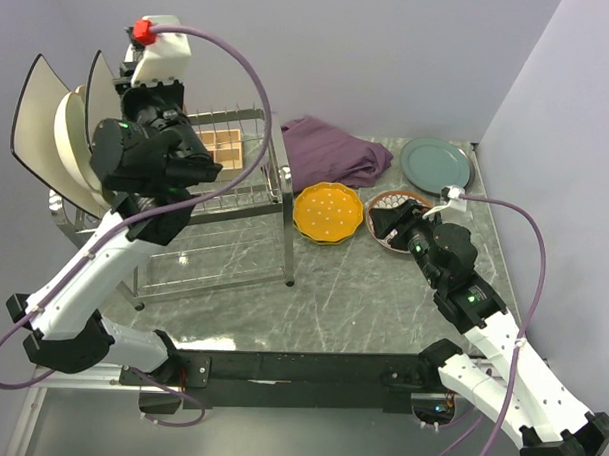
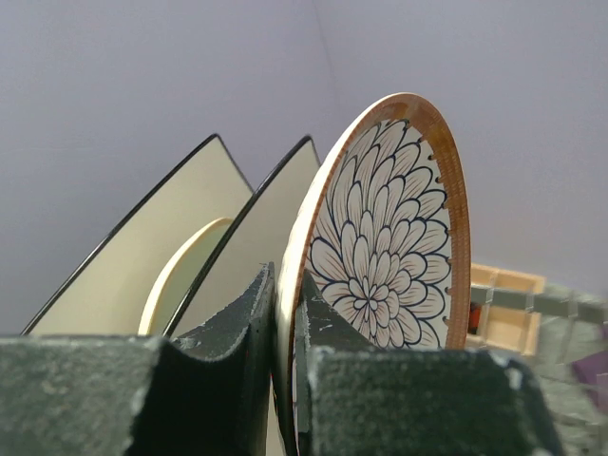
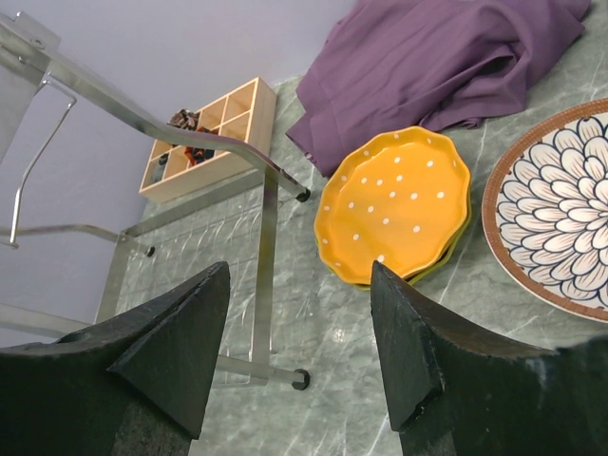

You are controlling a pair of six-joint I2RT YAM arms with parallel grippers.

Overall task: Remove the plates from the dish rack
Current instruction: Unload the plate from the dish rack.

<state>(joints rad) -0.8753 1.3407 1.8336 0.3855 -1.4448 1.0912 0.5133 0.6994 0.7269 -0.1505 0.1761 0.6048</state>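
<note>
On the grey marbled counter (image 1: 332,299), the dish rack (image 1: 285,232) stands at the left, with two white square plates (image 1: 38,114) and a cream round plate (image 1: 72,145) upright in it. Beside them, the left pincer (image 2: 285,304) is clamped on the rim of an upright flower-patterned plate (image 2: 389,237). The right pincer (image 3: 299,275) hangs open above the counter, near an orange dotted plate (image 3: 394,204).

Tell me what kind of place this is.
Probably a lab bench staged as a kitchen counter: a dish rack and plates on a marble-look table, boxed in by bare walls, with robot arms bolted to its edge.
</note>
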